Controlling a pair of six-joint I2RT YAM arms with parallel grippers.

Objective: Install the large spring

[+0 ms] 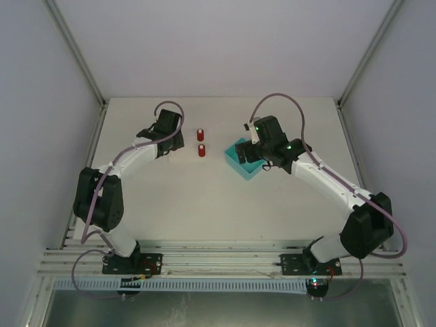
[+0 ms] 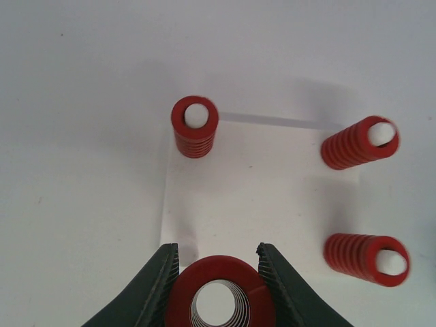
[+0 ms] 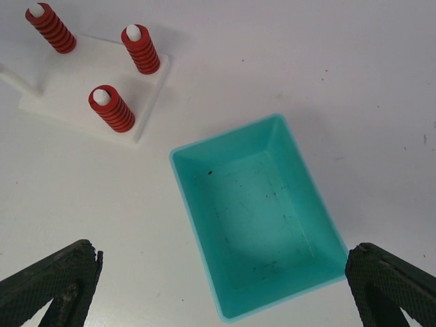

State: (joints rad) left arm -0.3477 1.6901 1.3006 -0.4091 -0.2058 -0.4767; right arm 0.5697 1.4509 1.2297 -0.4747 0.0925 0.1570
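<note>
One large spring (image 2: 219, 294) gripped by left gripper (image 2: 218, 262), bottom centre of left wrist view.
Fingers (image 2: 158, 286) pinch its two sides, spring end-on, at lower edge of white base (image 2: 259, 197); three large springs (image 2: 195, 127) on pegs higher in frame. Right gripper (image 3: 223, 262) spread wide above teal bin (image 3: 231, 143).
</note>
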